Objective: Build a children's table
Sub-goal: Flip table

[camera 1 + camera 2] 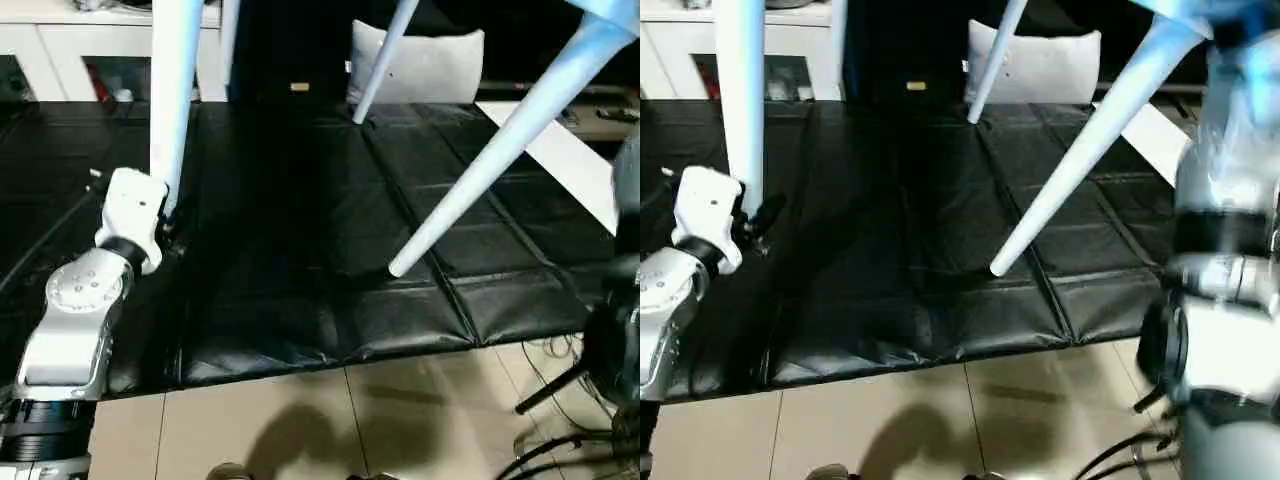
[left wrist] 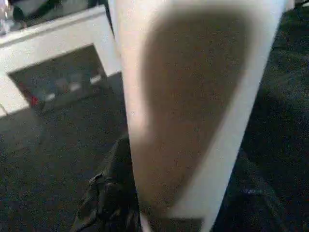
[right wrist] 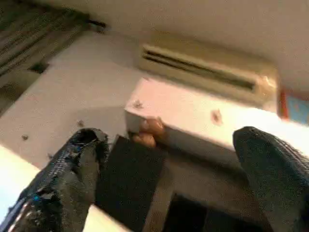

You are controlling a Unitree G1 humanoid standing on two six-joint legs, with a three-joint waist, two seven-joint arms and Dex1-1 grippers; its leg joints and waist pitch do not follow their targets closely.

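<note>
Left claw clamped on a leg of the white plastic children's table [image 1: 520, 130], right claw spread wide.

The table stands over a black padded tabletop cover [image 1: 300, 260], its long tapered tubular legs reaching down into the head views. The left claw [image 1: 165, 225] grips the near-left leg [image 1: 172, 100], which stands close to upright, its black fingers closed around the tube just above the cover. Another leg [image 1: 490, 160] slants across the right side, its round tip hanging just over the cover. A third leg [image 1: 385, 60] slants in front of a grey cushion [image 1: 430, 65]. The right claw [image 3: 178, 188] points upward with its fingers [image 3: 67, 179] far apart and nothing between them.
</note>
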